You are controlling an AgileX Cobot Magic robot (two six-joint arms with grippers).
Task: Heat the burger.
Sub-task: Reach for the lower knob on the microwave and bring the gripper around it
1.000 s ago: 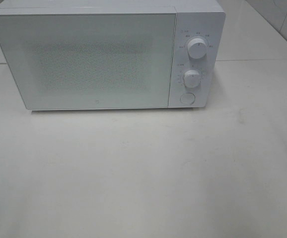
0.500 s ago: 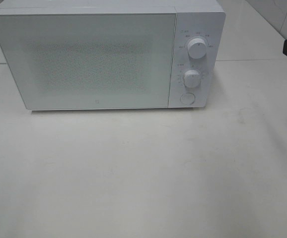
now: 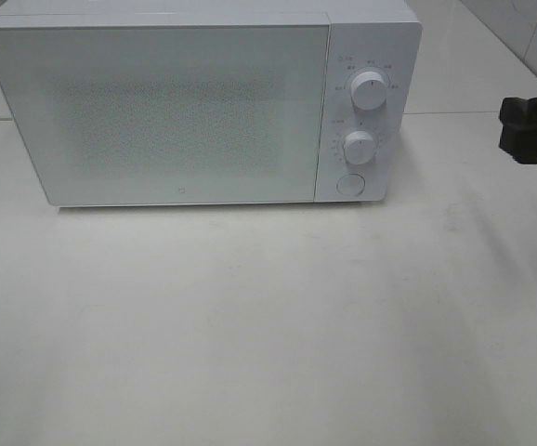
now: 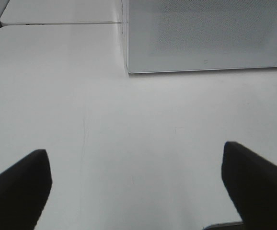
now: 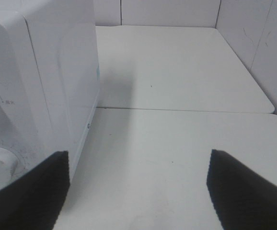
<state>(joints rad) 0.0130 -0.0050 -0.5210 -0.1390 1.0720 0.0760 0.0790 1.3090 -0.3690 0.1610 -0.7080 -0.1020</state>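
Since the microwave [image 3: 185, 102] sits shut at the surface's [image 3: 268, 325] far edge, left tool [image 4: 136, 184] and right tool [image 5: 137, 191] hang spread and empty, the right seemingly placed to open it.

We are seeing soft, even, rather dim light; the microwave [image 3: 185, 107] is casting a faint shadow on the table [image 3: 268, 325], and every view is looking slightly grainy and soft.

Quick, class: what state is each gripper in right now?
The left gripper is open, holding nothing.
The right gripper is open, holding nothing.
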